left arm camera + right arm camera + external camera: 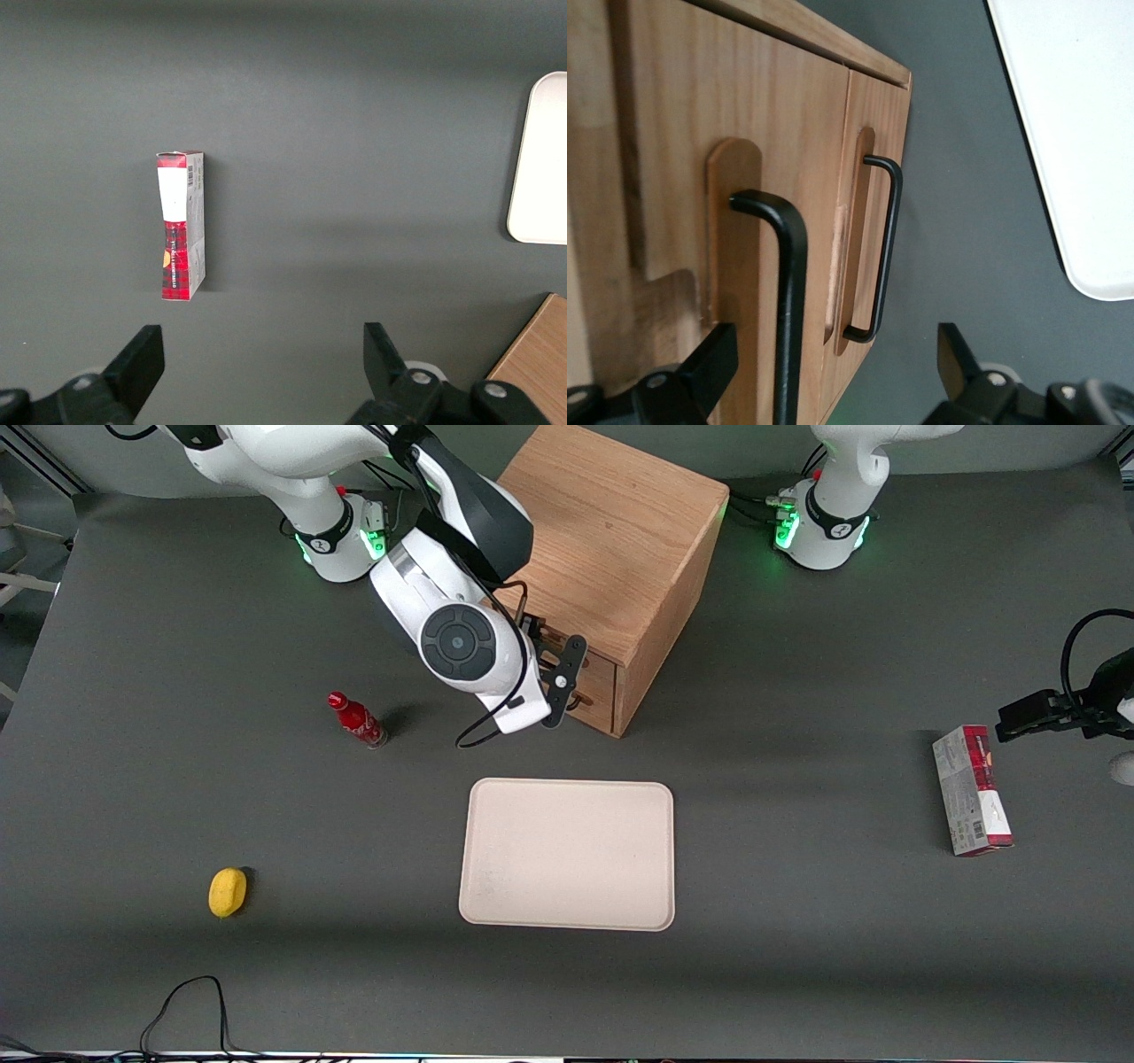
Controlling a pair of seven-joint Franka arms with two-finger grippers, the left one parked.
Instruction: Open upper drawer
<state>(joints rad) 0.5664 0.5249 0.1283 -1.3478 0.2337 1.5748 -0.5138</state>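
front view: the wooden cabinet [620,531] stands in the upper middle of the frame, and the working arm's gripper [570,682] is pressed up to its front, covering most of the upper drawer [599,666], which looks fully shut. a pale tray [567,855] lies at the frame's centre, nearer the camera than the cabinet. a red bottle [356,720] and a yellow object [228,892] sit toward the working arm's end of the table, and a red-and-grey carton [972,790] toward the parked arm's end. left wrist view: only the carton at mid-frame and corners of the tray and the cabinet at the frame's edge appear; nothing of the drawer shows here. right wrist view: the fingers [709,367] are spread apart, and the upper drawer's black bar handle [790,301] runs between them, not yet pinched. the lower drawer's handle [886,248] lies beside it, next to the table surface. judged step: closing on the handle before the pull. to do it well, the bar should sit deep between the pads and near its middle, the fingers should close squarely across it, and the pull should run straight out along the drawer's slide. an oblique pull may jam the drawer or drag the cabinet.
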